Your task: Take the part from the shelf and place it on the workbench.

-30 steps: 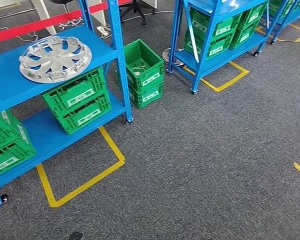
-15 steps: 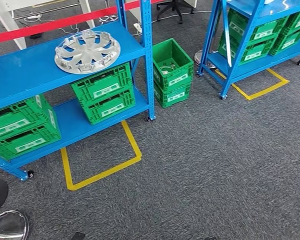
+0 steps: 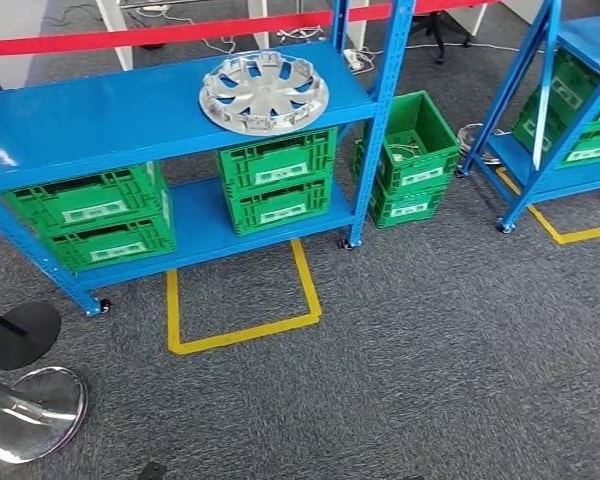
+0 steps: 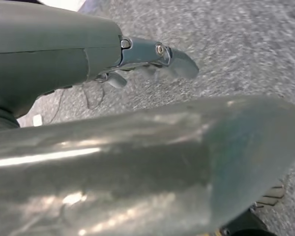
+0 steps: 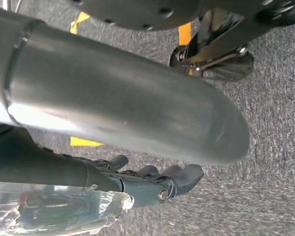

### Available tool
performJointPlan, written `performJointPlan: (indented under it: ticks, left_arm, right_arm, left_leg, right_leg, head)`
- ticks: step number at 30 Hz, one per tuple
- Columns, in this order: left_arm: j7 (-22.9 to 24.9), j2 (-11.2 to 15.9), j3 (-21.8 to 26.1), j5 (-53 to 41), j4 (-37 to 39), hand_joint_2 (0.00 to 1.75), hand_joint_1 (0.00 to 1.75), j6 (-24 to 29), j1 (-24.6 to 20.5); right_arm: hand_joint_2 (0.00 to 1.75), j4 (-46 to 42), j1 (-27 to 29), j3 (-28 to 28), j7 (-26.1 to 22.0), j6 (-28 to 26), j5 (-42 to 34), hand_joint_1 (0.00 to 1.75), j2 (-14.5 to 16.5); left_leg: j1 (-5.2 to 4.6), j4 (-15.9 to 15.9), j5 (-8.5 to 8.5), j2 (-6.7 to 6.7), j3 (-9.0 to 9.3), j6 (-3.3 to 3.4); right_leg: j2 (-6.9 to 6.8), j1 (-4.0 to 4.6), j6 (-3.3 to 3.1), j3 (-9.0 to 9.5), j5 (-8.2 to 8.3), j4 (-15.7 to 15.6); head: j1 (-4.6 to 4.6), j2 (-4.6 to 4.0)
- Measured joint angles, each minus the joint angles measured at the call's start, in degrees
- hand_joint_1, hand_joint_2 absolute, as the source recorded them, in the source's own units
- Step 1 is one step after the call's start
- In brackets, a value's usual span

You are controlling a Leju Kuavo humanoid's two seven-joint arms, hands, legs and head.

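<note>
The head view had swung toward the blue shelf [image 3: 116,115], bringing the silver wheel-cover part [image 3: 264,92] on its top board nearer centre than a second earlier; approach under way, part untouched. Left hand [image 4: 153,56] and right hand [image 5: 153,184] hung over carpet, fingers extended, apparently holding nothing, though blur limits certainty.

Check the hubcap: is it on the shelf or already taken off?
On the shelf. The silver hubcap lies flat on the blue rack's top shelf, above green crates, with no hand touching it.
</note>
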Motion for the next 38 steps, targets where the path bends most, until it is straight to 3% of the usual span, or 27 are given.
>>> performJointPlan:
  ticks: [1,2,4,6,8,10,12,13,14,15,16,17,19,21,24,30,34,38]
  left_arm:
    - [-0.03,0.00,0.05,0.01,0.00,0.00,0.00,0.01,0.07]
    - [-0.08,0.00,0.14,0.01,0.00,0.00,0.00,0.01,0.11]
    - [-0.23,0.01,0.34,0.01,0.00,0.00,0.00,0.08,0.05]
    - [-0.51,0.02,0.48,0.00,0.00,0.00,0.00,0.30,0.01]
    - [-0.88,0.07,0.60,0.00,0.00,0.00,0.00,0.45,0.26]
    - [-1.11,0.11,0.74,0.01,0.00,0.00,0.00,0.45,0.51]
    - [-1.18,0.09,0.80,-0.01,0.00,0.00,0.00,0.45,0.32]
    - [-1.20,0.06,0.80,-0.02,0.00,0.00,0.00,0.45,0.17]
    - [-1.20,0.03,0.80,-0.05,0.00,0.00,0.00,0.45,0.09]
    - [-1.20,0.00,0.81,-0.08,0.00,0.00,0.00,0.45,0.09]
    - [-1.20,-0.01,0.82,-0.11,0.00,0.00,0.00,0.46,0.14]
    - [-1.20,0.01,0.83,-0.14,0.00,0.00,0.00,0.47,0.20]
    - [-1.20,0.03,0.85,-0.16,0.00,0.00,0.00,0.54,0.17]
    - [-1.20,-0.02,0.87,-0.17,0.00,0.00,0.00,0.61,0.04]
    - [-1.20,-0.13,0.92,-0.17,0.00,0.00,0.00,0.68,0.11]
    - [-1.02,-0.10,0.99,-0.48,0.00,0.00,0.00,0.92,0.13]
    - [-0.68,-0.08,0.99,-0.62,0.00,1.75,0.00,0.97,0.13]
    - [-0.65,-0.08,1.01,-0.69,0.00,1.75,0.00,1.15,0.13]
  right_arm:
    - [0.00,-0.01,0.02,0.00,-0.01,-0.01,0.00,0.00,0.00]
    - [0.00,-0.01,0.00,-0.01,-0.02,-0.01,0.00,0.00,0.00]
    - [0.00,-0.01,-0.05,-0.02,-0.10,-0.03,-0.01,0.00,0.01]
    - [0.00,0.00,-0.06,-0.03,-0.18,-0.04,-0.04,0.00,0.03]
    - [0.00,0.00,-0.10,-0.05,-0.22,-0.09,-0.08,0.00,0.05]
    - [0.00,-0.01,-0.18,-0.06,-0.26,-0.15,-0.09,0.00,0.07]
    - [0.00,-0.02,-0.11,-0.07,-0.27,-0.17,-0.04,0.00,0.07]
    - [0.00,-0.02,0.00,-0.07,-0.27,-0.17,-0.02,0.00,0.07]
    - [0.00,-0.02,0.11,-0.08,-0.25,-0.18,0.01,0.00,0.07]
    - [0.00,-0.02,0.18,-0.09,-0.24,-0.19,0.02,0.00,0.07]
    - [0.00,-0.02,0.17,-0.10,-0.23,-0.19,0.02,0.00,0.07]
    - [0.00,-0.02,0.11,-0.11,-0.24,-0.20,0.02,0.00,0.07]
    - [0.00,-0.02,-0.04,-0.11,-0.30,-0.19,-0.02,0.00,0.08]
    - [0.00,-0.02,-0.11,-0.11,-0.36,-0.14,-0.08,0.00,0.08]
    - [0.00,-0.02,-0.10,-0.13,-0.36,-0.03,-0.06,0.00,0.04]
    - [0.00,-0.02,-0.12,-0.23,0.24,0.05,-0.09,0.00,0.04]
    - [0.00,-0.02,-0.16,-0.67,2.01,0.32,-0.49,0.00,0.04]
    - [1.75,-0.02,-0.22,-1.01,2.38,0.35,-0.52,0.00,0.04]
  left_leg:
    - [0.04,0.02,0.03,-0.86,0.06,-0.05]
    - [0.11,0.06,0.05,-1.72,0.12,-0.17]
    - [0.15,0.30,0.09,-3.31,0.01,-0.66]
    - [0.17,0.44,0.23,-4.53,-0.37,-1.34]
    - [0.37,0.35,0.43,-5.32,-0.67,-1.99]
    - [0.29,1.87,-0.71,-3.56,-1.47,-2.53]
    - [0.11,7.71,-4.12,-0.26,-4.24,-2.92]
    - [0.14,11.61,-5.90,0.72,-6.13,-3.05]
    - [0.19,14.73,-6.96,1.15,-7.64,-3.10]
    - [0.23,16.18,-6.99,1.30,-8.33,-3.08]
    - [0.24,15.55,-5.99,1.33,-7.98,-2.97]
    - [0.23,12.89,-4.23,1.34,-6.59,-2.80]
    - [0.09,5.20,-1.00,1.53,-2.54,-2.26]
    - [0.03,0.74,-0.01,1.69,-0.32,-2.24]
    - [-0.01,0.20,-0.13,1.63,-0.12,-2.61]
    - [-0.12,0.24,-0.20,1.62,-0.11,-1.88]
    - [-0.14,0.27,-0.21,1.62,-0.11,-1.69]
    - [-0.13,0.27,-0.20,1.62,-0.10,-1.63]
  right_leg:
    - [0.11,-0.07,-0.02,0.47,1.54,-1.50]
    - [0.56,-0.20,-0.03,1.95,3.79,-4.98]
    - [3.18,-0.70,-0.06,5.34,6.92,-12.61]
    - [4.92,-0.90,-0.40,6.68,7.33,-15.82]
    - [4.13,-0.78,-1.23,6.95,7.40,-16.03]
    - [3.27,-0.82,-2.04,7.24,7.74,-16.17]
    - [2.31,-0.73,-2.47,7.20,7.89,-16.28]
    - [1.74,-0.62,-2.58,7.17,7.87,-16.28]
    - [1.20,-0.52,-2.66,7.16,7.82,-16.28]
    - [0.76,-0.45,-2.72,7.16,7.77,-16.28]
    - [0.46,-0.40,-2.75,7.19,7.73,-16.28]
    - [0.29,-0.37,-2.72,7.26,7.67,-16.28]
    - [0.12,-0.22,-2.46,7.35,7.49,-16.18]
    - [0.04,0.10,-2.39,7.11,7.21,-16.02]
    - [-0.04,0.24,-2.84,6.89,7.15,-16.37]
    - [-0.03,0.14,-1.92,7.32,7.60,-17.25]
    - [-0.03,0.09,-1.55,7.36,7.67,-17.36]
    - [-0.03,0.09,-1.51,7.35,7.70,-17.37]
  head:
    - [0.01,0.00]
    - [0.01,0.00]
    - [0.01,0.00]
    - [-0.02,0.00]
    - [-0.02,0.00]
    - [-0.27,0.00]
    - [-0.70,0.00]
    - [-0.87,0.00]
    - [-0.86,0.00]
    - [-0.86,0.00]
    - [-0.87,0.00]
    - [-0.87,0.00]
    - [-0.89,0.00]
    - [-0.78,0.00]
    - [-0.67,0.00]
    - [-0.68,0.00]
    - [-0.70,0.00]
    - [-0.71,0.00]
